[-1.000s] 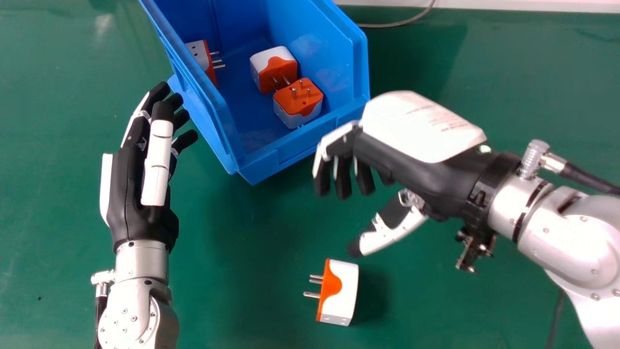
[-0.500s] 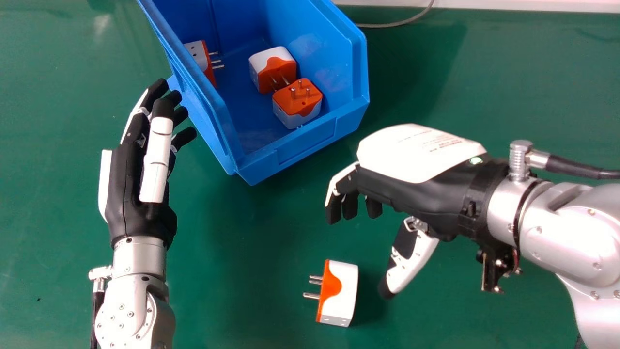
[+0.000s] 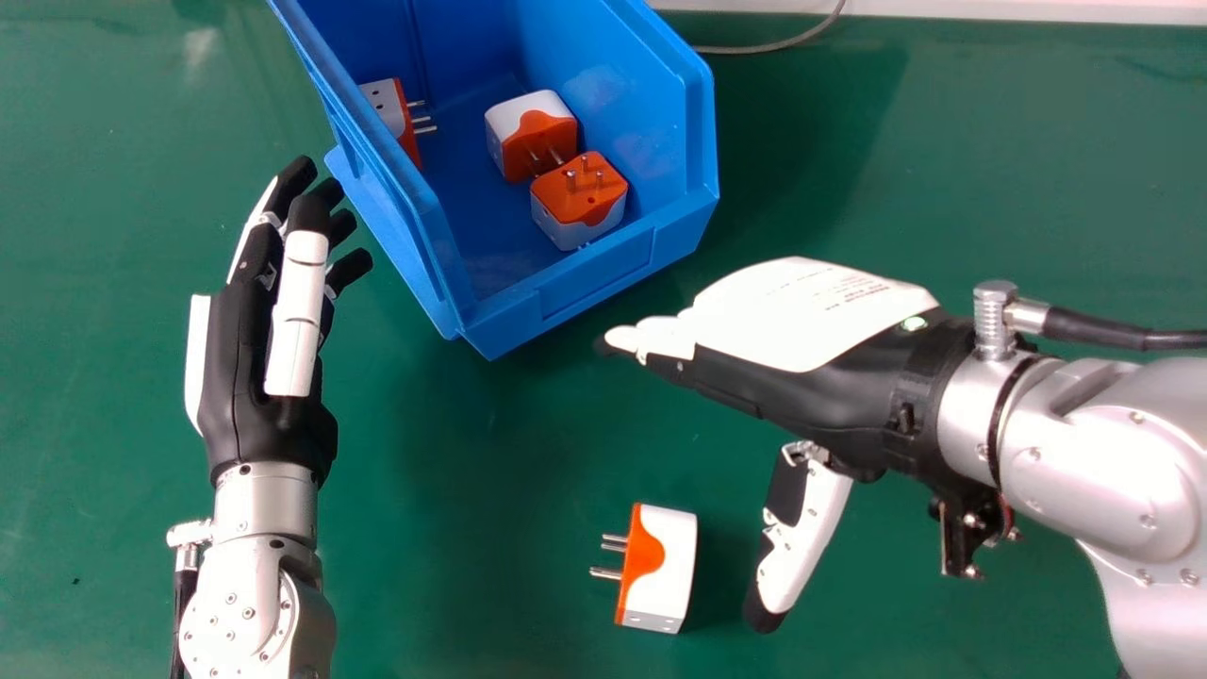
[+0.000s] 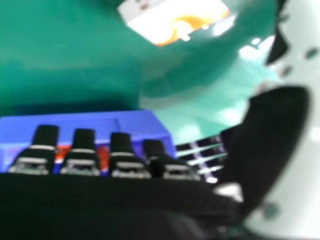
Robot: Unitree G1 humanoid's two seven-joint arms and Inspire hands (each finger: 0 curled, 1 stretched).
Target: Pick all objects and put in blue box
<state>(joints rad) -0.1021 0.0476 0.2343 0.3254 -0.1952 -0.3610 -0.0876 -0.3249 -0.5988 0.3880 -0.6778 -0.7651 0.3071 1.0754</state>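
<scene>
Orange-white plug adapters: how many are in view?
4: one adapter on the table; three in the blue box, one adapter at its left wall, two adapters near its right. More may hide behind the left wall.

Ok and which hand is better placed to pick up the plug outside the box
Probably the right hand: open and empty, with its thumb near the plug. The left hand is farther from it, beside the box.
</scene>
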